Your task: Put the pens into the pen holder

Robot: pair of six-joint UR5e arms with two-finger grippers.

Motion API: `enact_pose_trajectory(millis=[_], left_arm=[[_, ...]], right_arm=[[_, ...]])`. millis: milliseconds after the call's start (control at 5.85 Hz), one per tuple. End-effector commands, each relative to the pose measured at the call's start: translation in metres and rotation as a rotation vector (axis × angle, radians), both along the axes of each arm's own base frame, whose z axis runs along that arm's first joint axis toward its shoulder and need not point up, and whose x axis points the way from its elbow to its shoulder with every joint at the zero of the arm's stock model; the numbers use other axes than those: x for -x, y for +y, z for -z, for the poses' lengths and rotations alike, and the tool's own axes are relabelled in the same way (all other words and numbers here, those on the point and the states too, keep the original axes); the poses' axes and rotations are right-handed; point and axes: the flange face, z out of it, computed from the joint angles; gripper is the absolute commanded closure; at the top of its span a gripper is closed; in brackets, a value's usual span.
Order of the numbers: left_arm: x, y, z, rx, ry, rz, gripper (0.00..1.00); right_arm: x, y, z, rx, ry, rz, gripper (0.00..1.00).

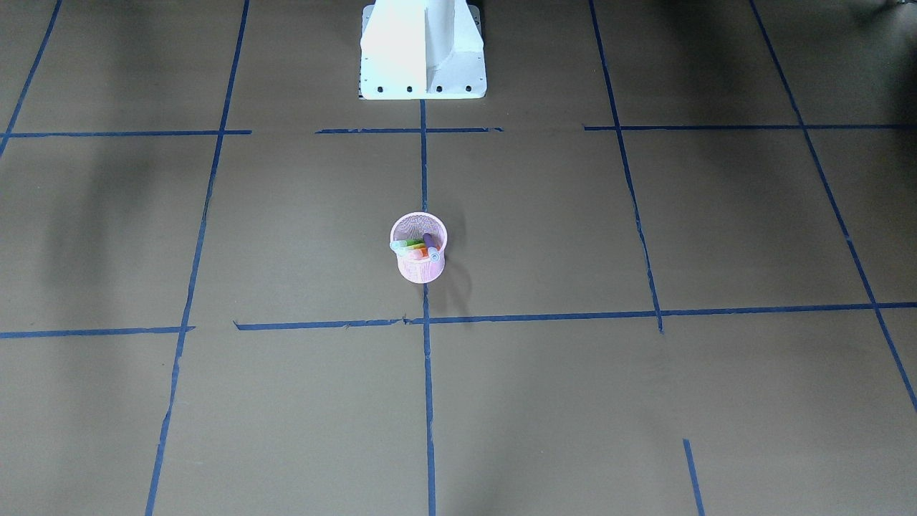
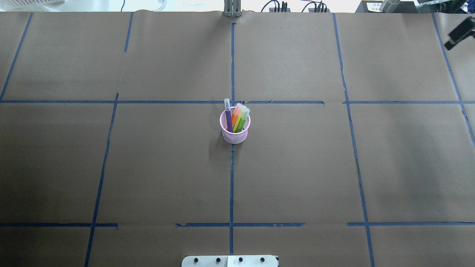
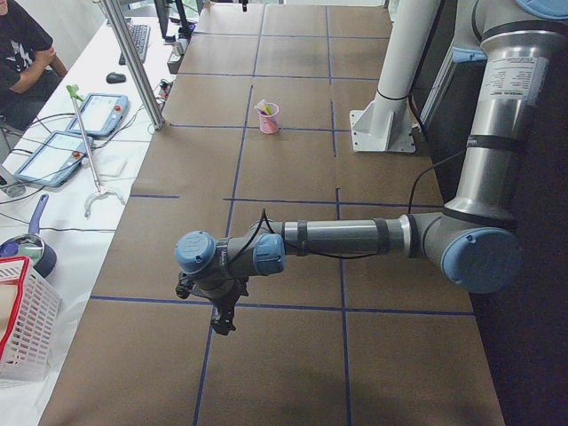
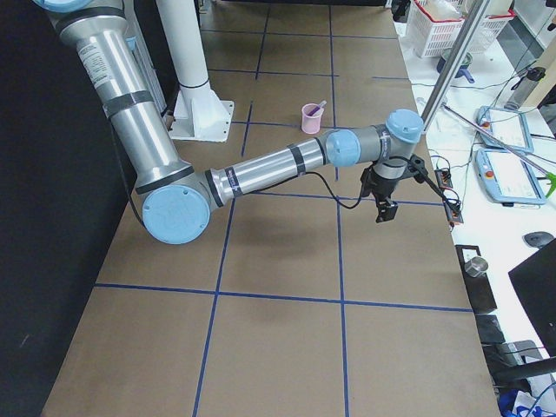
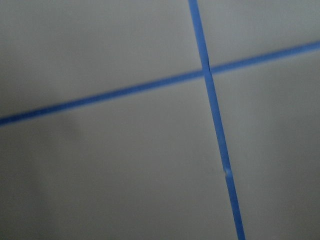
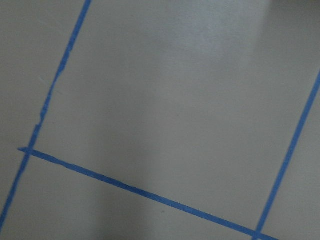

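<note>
Left gripper (image 3: pixel 222 312): hangs low above the table's near end in the left side view; holding nothing; how far open cannot be told.
Right gripper (image 4: pixel 382 210): hangs near the table's operator-side edge; likewise holding nothing; opening likewise cannot be told.
Pen holder (image 2: pixel 235 136): pink mesh cup, upright at the table's middle, on a tape line.
Contents: purple pen (image 2: pixel 228 119), orange pen (image 2: pixel 235 116), green pen (image 2: pixel 242 121), caps up, leaning.
Table (image 2: pixel 148 167): brown paper, blue tape (image 2: pixel 231 185) grid.
Room: white pedestal (image 1: pixel 423 50); side bench with teach pendants (image 3: pixel 98 111), basket (image 3: pixel 22 324), seated person (image 3: pixel 22 53).
Writing: arm label (image 3: pixel 519 75), too small to read.
</note>
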Motion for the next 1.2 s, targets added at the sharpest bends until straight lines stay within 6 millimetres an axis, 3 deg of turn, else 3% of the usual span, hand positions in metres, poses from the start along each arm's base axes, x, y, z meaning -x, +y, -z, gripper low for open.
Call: enact_pose_trajectory(millis=[0,171,513,684,855,1026], left_arm=[[0.003,0.045,0.005,0.017,-0.003,0.025,0.0],[0.002,0.053,0.008,0.022,-0.004,0.026,0.0],[0.003,0.056,0.011,0.048,-0.004,0.027,0.0],[0.003,0.056,0.011,0.05,-0.005,0.028,0.0],[0.003,0.056,0.011,0.048,-0.004,0.027,0.0],[0.003,0.056,0.011,0.048,-0.004,0.027,0.0]], right_arm=[[-0.07,0.018,-0.095,0.006,-0.016,0.075,0.0],[-0.074,0.037,-0.12,0.041,-0.019,0.071,0.0],[-0.076,0.054,-0.137,0.072,-0.01,0.062,0.0],[-0.076,0.073,-0.149,0.083,-0.007,0.067,0.0],[-0.077,0.11,-0.169,0.102,-0.006,0.073,0.0],[-0.079,0.15,-0.175,0.106,-0.004,0.062,0.0]])
